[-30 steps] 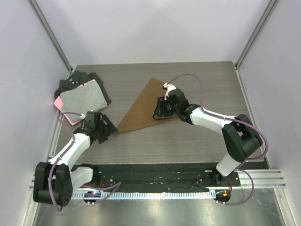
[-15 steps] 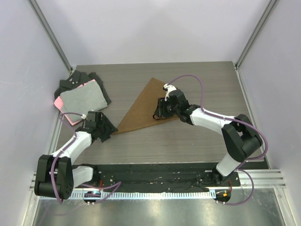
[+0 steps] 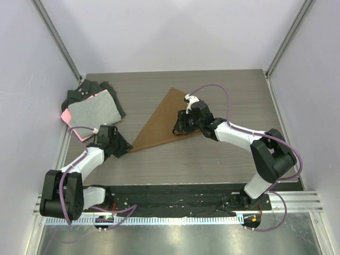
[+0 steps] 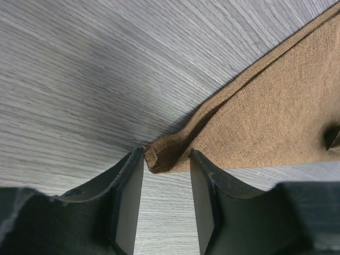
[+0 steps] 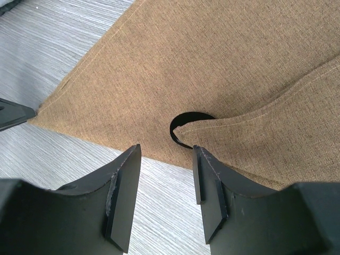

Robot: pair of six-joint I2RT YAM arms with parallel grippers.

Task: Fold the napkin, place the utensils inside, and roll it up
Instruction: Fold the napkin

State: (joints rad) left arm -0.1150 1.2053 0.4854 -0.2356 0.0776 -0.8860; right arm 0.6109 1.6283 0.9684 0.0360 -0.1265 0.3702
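Napkin (image 3: 159,119) of plain brown cloth lay folded into a triangle near the middle of a grey wood-grain table (image 3: 212,159), one point aimed at the far side and a long, narrow point reaching toward the near left. At that narrow point sat the left gripper (image 4: 167,159), low over the table. Its two dark fingers stood apart with the very tip of the cloth corner between them. The tip was slightly raised and curled, and it sat close against the left-hand finger, with a clear gap on the other side. The right gripper (image 5: 166,151) hung over the napkin's near edge further right, its jaws apart with nothing between them. Just beyond its fingertips a loose upper layer of cloth lay over the lower one, and the small rounded black head of the utensil (image 5: 181,125) peeked out from beneath that layer; its handle was hidden. Well away at the far left of the table lay a grey cloth with a pink edge (image 3: 94,110) on top of a heap of black cloths (image 3: 82,93).
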